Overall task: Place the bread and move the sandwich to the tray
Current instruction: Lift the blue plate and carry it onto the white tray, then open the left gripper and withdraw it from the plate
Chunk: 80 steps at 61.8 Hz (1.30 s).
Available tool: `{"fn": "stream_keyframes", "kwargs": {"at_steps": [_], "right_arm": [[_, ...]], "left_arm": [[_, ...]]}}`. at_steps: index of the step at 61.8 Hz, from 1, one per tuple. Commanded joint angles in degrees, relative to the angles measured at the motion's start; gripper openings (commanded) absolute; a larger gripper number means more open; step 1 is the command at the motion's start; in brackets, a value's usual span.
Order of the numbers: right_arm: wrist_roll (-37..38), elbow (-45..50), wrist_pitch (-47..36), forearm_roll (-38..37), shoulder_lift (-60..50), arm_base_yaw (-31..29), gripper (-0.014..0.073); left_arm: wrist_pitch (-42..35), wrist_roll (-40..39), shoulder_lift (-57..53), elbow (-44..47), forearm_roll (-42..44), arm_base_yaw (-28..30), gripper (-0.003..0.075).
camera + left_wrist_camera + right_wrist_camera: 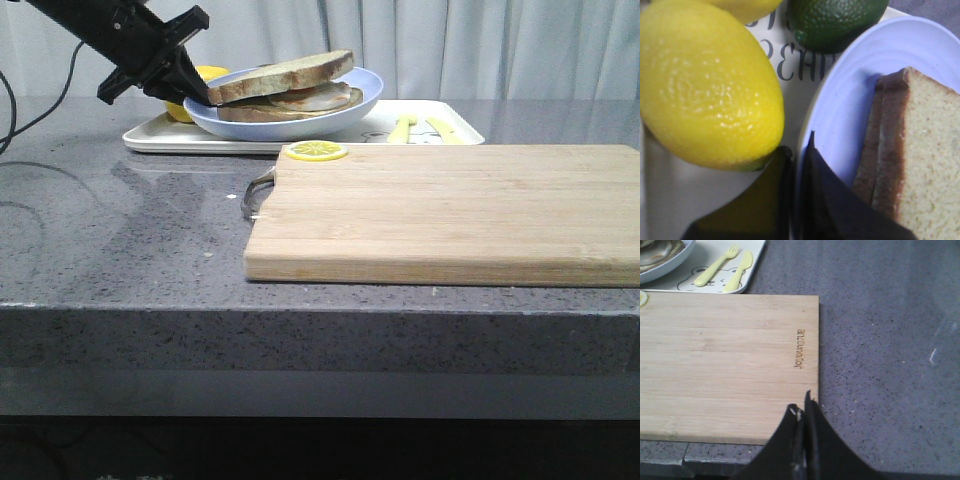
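Cutting board (730, 365): small burnt-in mark near edge, poss. "Joycuno", blurry. Tray (790, 65): partial dark letters, unreadable.

A wooden cutting board (440, 210) with a lemon slice (316, 151) at its corner lies on the grey speckled counter (120, 240), near a yellow plastic fork (716, 265) and knife (738, 271).

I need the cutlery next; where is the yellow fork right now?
In the front view the yellow fork lies on the tray toward its right end, beside the yellow knife, right of the blue plate.
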Motion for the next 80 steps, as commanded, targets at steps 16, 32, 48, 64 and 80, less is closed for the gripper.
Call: {"fn": "stream_keyframes", "kwargs": {"at_steps": [16,32,48,64,80], "right_arm": [[0.04,-1.49,-4.14,-0.74,0.46,-0.37,-0.0061],[0.04,-1.49,-4.33,-0.74,0.46,-0.37,-0.0061],[0.04,-1.49,-4.33,-0.74,0.46,-0.37,-0.0061],[0.04,-1.49,-4.33,-0.74,0.46,-0.37,-0.0061],[0.04,-1.49,-4.33,-0.74,0.46,-0.37,-0.0061]], "left_arm": [[-5.69,-0.16,-2.44,-2.1,-4.21,-1.21,-0.0019],[-4.37,0.64,-2.44,-2.1,-3.35,-1.72,0.0164],[-3.67,0.64,-2.44,-2.1,-3.08,-1.52,0.0435],[1.85,0.64,-2.44,-6.12,-3.08,0.19,0.0418],[7.08,-0.42,-2.44,-14.63,-3.08,2.22,0.0316]]}}
